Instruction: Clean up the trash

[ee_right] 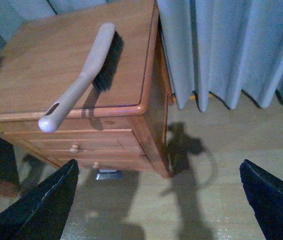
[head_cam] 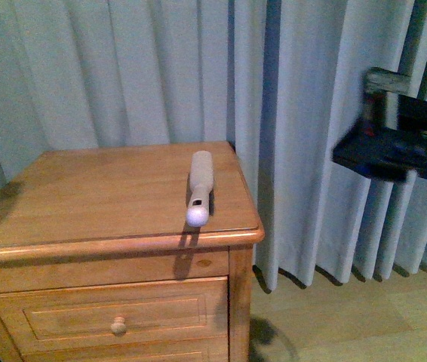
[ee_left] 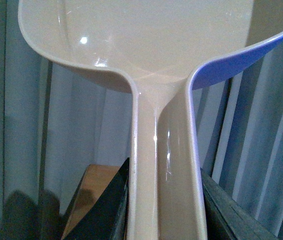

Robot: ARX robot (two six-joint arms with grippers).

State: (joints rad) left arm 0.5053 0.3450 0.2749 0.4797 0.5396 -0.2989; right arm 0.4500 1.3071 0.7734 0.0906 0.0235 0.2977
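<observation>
While the left gripper (ee_left: 164, 210) is clamped on the trough-shaped handle of the dustpan (ee_left: 146, 35), with a dark finger against each flank, the right gripper (ee_right: 156, 200) hangs over the floor (ee_right: 206, 165) with its jaws spread wide and nothing between them.

Step in hand, as I judge it: tool collection. The pan is secured; the brush (ee_right: 89, 70) is not yet taken.

Next move: I would bring the right gripper to the brush handle, align the jaws across its width, and close on the section that appears to overhang the front edge of the nightstand (head_cam: 100, 196).

Trash: not located in any view. I must find it before sweeping.

Materials:
- Dustpan: glossy moulded plastic, pale, smooth, with a broad shallow scoop.
- Brush: pale matte handle with a rounded end and a hanging slot; one row of dark, stiff bristles.
- Nightstand: varnished wood, rounded lip, drawers with small knobs.
- Curtain (head_cam: 123, 68): pale pleated fabric, hanging behind and beside the nightstand.
- Floor: light wood boards.
</observation>
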